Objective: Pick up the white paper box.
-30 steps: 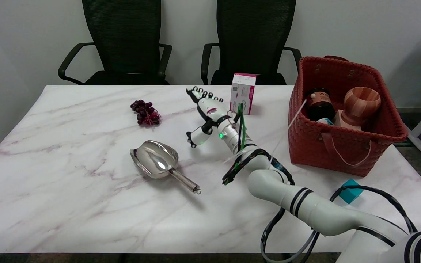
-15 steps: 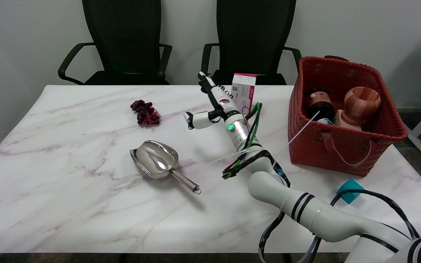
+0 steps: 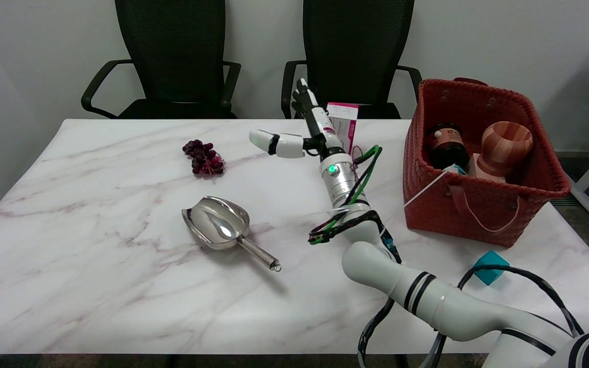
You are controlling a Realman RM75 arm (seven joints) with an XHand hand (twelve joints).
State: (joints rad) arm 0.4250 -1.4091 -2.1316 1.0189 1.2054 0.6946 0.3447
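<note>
Where the marble table (image 3: 95, 286) meets its far edge: white paper box (image 3: 344, 125) with pink top, upright, in front of the right-hand black chair (image 3: 358, 51). Right hand (image 3: 311, 128) raised just left of the box, overlapping its left side in the picture; contact possibly made, not clear from this angle. Fingers (image 3: 304, 99) extended up and away, thumb (image 3: 276, 143) stuck out well to the left, so spread wide, nothing gripped. Green light on the wrist, green and black cables looped behind it. Red woven basket (image 3: 478, 214) well right of the box, holding a wooden cup (image 3: 505, 139) and a dark jar (image 3: 445, 143). Grapes (image 3: 203, 157) far left of the hand. Metal scoop (image 3: 220, 227) nearer the front, handle pointing lower right. Small teal block (image 3: 489, 266) by the arm's cable.
</note>
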